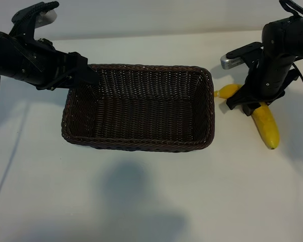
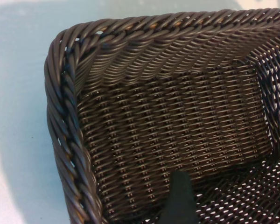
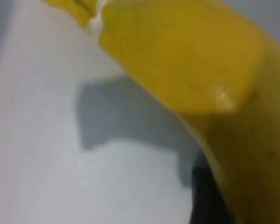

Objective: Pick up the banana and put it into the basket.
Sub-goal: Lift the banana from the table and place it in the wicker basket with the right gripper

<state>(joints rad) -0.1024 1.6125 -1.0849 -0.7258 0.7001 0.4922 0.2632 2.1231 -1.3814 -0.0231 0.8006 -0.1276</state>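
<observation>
- A white surface (image 1: 141, 201) seen from above, with a dark-brown woven basket (image 1: 139, 146) lying in the middle of it.
- The banana (image 1: 266, 126) lies on the surface just beside the basket's right-hand end — outside it, curved, with its pale stem end pointing toward the basket.
- The right hand (image 1: 252, 103) points down over the middle of the banana, its dark fingers straddling the fruit; whether they press on it cannot be told.
- In the right wrist view the banana (image 3: 200, 70) fills most of the picture, with its shadow on the surface beneath.
- The left hand (image 1: 83, 70) hovers at the basket's far left corner, fingers spread wide and holding nothing.
- The left wrist view looks into the basket (image 2: 168, 126) — one dark fingertip (image 2: 179, 200) shows over the weave.
- The basket's right wall stands between the banana and the basket's inside.
</observation>
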